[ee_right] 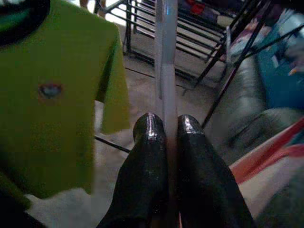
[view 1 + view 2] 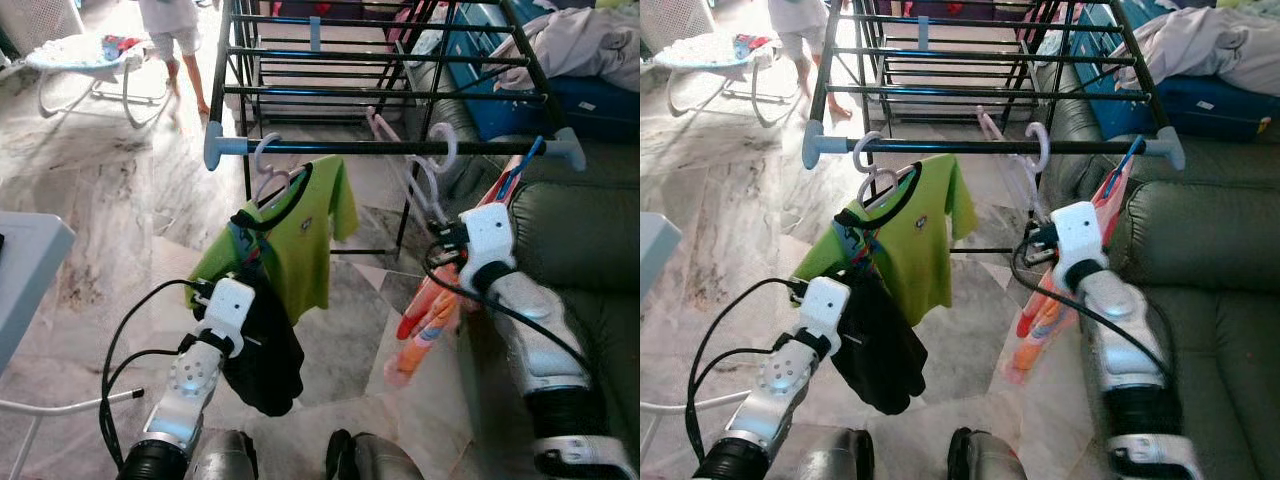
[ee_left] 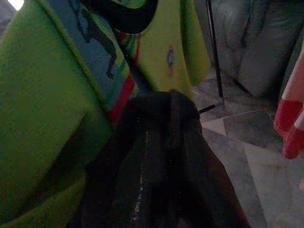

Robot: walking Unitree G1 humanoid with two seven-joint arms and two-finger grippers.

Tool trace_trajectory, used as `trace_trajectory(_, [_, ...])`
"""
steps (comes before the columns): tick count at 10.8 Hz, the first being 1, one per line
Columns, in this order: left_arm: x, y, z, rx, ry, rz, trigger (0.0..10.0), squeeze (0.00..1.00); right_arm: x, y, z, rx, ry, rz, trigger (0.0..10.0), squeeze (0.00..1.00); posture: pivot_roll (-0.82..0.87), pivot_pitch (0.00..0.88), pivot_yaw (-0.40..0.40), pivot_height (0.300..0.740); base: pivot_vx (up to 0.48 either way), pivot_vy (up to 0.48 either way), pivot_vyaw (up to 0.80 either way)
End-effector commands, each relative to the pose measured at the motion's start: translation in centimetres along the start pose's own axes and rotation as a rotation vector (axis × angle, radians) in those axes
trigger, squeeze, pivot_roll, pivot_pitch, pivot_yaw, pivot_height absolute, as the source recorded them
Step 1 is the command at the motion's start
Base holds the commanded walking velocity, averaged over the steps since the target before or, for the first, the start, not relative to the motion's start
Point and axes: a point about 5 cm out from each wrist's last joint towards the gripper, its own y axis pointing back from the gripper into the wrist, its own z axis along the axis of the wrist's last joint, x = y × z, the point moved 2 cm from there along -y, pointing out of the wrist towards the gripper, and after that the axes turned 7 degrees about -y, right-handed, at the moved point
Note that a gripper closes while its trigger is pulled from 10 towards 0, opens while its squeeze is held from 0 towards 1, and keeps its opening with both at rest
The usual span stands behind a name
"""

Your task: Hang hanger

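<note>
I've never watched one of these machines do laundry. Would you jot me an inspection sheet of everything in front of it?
Surface: marble floor.
Job's things: pale hanger hooked over the drying rack front bar; green shirt hanging there on another hanger.
Clutter: dark garment bunched at the left claw; orange cloth dangling near the right arm.
Claws: right claw shut on the pale hanger; left claw buried in cloth, fingers unclear.
Cables: black wires looping from the left arm.
Surroundings: dark sofa; a person's legs beyond the rack.
</note>
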Motion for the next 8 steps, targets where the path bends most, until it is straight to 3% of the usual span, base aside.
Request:
trace_trajectory(1, [0.1,-0.5,0.6,-0.019,-0.012,-0.005,10.0,0.0,-0.6,0.1,2.3,-0.081,0.134,0.04,0.0,0.0,0.01,0.105,-0.066,0.74,0.0,0.0,0.0])
trace_trajectory(2, [0.2,-0.5,0.6,-0.015,-0.013,-0.001,10.0,0.0,-1.0,0.1,2.5,-0.057,0.177,0.094,0.0,0.0,0.01,0.105,-0.066,0.74,0.0,0.0,0.0])
trace_trajectory(3, [-0.1,-0.4,0.4,-0.012,-0.013,-0.013,10.0,0.0,-2.4,-0.3,2.9,-0.009,0.15,0.106,0.0,0.0,0.01,0.102,-0.067,0.74,0.0,0.0,0.0])
trace_trajectory(4, [-0.2,-0.4,0.4,-0.013,-0.013,-0.02,10.0,0.0,-2.7,-0.5,3.0,0.008,0.111,0.097,0.0,0.0,0.01,0.102,-0.067,0.74,0.0,0.0,0.0])
trace_trajectory(5, [-0.2,-0.5,0.5,-0.015,-0.007,-0.015,10.0,0.0,-1.3,-0.8,2.9,0.012,-0.05,0.09,0.0,0.0,0.02,0.1,-0.071,0.74,0.0,0.0,0.0])
trace_trajectory(7, [-0.2,-0.5,0.5,-0.018,-0.003,-0.018,10.0,0.0,1.3,-0.4,2.1,0.022,-0.123,0.107,0.0,0.0,0.01,0.102,-0.066,0.74,0.0,0.0,0.0])
trace_trajectory(8, [-0.3,-0.5,0.5,-0.019,-0.004,-0.021,10.0,0.0,1.8,-0.4,1.9,-0.001,-0.183,0.05,0.0,0.0,0.01,0.102,-0.066,0.74,0.0,0.0,0.0])
